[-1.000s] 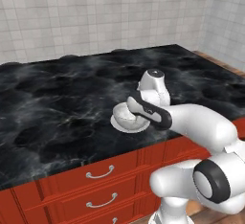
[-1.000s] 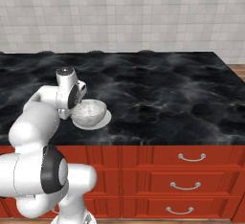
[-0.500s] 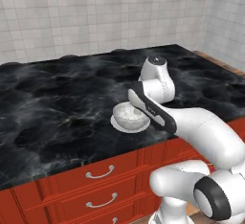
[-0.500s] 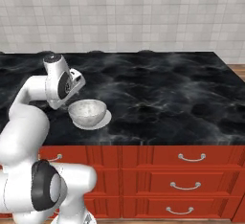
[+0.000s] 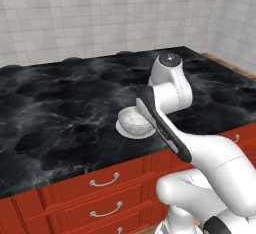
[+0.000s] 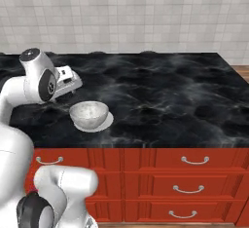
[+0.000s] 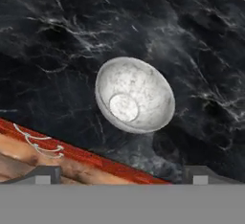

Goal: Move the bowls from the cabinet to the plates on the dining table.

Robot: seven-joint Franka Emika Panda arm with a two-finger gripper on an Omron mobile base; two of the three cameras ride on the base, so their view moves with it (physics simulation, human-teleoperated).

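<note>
Tiled wall behind; black marble tabletop [image 6: 160, 100] over red drawer fronts [image 6: 185, 173] with silver handles. Arm [image 5: 170, 93] raised above and beside the load, well apart from it. Mottled bowl [image 6: 89, 114] upright on a pale plate [image 6: 108, 122] near the front edge, judged delivered as the task asks. Tool [image 6: 68, 82] clear of the bowl, holding nothing; fingers [image 7: 45, 174] set wide at the hand view's foot. All three views giving the bowl's empty interior [image 7: 134, 96]; right base view alone giving the tool's side; left base view with plate rim [image 5: 122, 128] partly behind the arm.
</note>
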